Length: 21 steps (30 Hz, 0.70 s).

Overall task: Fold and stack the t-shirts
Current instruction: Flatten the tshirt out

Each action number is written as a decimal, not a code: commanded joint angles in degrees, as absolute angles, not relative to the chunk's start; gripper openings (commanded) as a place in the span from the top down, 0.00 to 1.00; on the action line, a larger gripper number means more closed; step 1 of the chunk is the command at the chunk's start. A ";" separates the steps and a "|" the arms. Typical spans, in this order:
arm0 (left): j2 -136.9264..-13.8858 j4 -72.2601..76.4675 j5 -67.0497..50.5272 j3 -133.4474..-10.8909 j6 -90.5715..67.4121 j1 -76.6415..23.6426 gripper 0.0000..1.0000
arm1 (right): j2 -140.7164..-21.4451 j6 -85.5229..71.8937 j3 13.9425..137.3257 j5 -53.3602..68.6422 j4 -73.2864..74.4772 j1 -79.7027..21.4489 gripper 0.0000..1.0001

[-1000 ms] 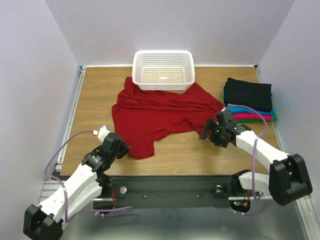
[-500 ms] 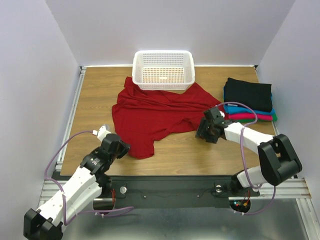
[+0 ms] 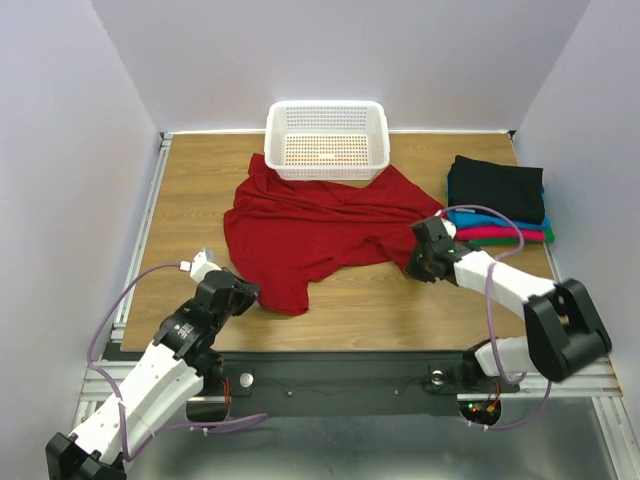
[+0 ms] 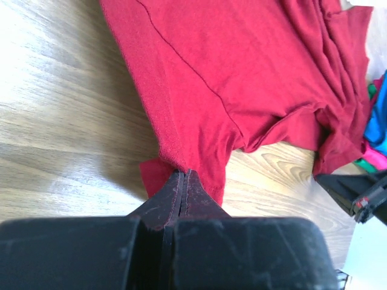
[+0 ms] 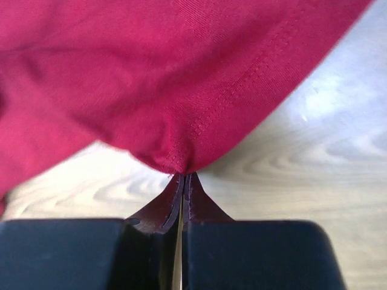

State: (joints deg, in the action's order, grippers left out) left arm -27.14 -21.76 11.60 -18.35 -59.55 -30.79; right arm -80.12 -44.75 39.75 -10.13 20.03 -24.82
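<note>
A dark red t-shirt (image 3: pixel 310 225) lies crumpled across the middle of the table, its far edge against the basket. My left gripper (image 3: pixel 250 291) is shut on the shirt's near-left corner (image 4: pixel 181 163). My right gripper (image 3: pixel 415 262) is shut on the shirt's right hem (image 5: pixel 181 158), low over the wood. A stack of folded t-shirts sits at the right: black (image 3: pixel 497 188) on top, with bright blue (image 3: pixel 480 219), magenta (image 3: pixel 500 233) and green (image 3: pixel 520 241) edges showing beneath.
A white perforated basket (image 3: pixel 326 140) stands at the back centre, over the red shirt's far edge. Bare wood (image 3: pixel 380 300) lies between my two arms at the front. A metal rail (image 3: pixel 140 235) runs along the table's left edge.
My right gripper moved in to the red shirt's right hem and shut on it. My left arm shifted slightly, still pinching the near-left corner.
</note>
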 commanded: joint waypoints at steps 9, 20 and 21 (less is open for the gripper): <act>-18.81 -27.33 13.18 -24.07 -62.14 -31.20 1.00 | -44.32 -45.70 36.82 -21.00 38.83 -24.96 1.00; -10.73 -38.04 16.26 -36.97 -63.11 -31.20 1.00 | -26.98 -50.19 48.94 -24.96 52.82 -24.87 0.99; -10.37 -38.49 16.69 -37.00 -62.76 -31.11 1.00 | -26.81 -50.01 50.00 -25.40 53.17 -24.87 1.00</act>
State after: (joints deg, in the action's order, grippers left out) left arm -12.10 -34.89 13.28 -30.55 -63.00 -30.81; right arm -27.46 -49.15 44.31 -21.06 49.80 -24.82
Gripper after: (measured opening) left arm 0.015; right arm 0.019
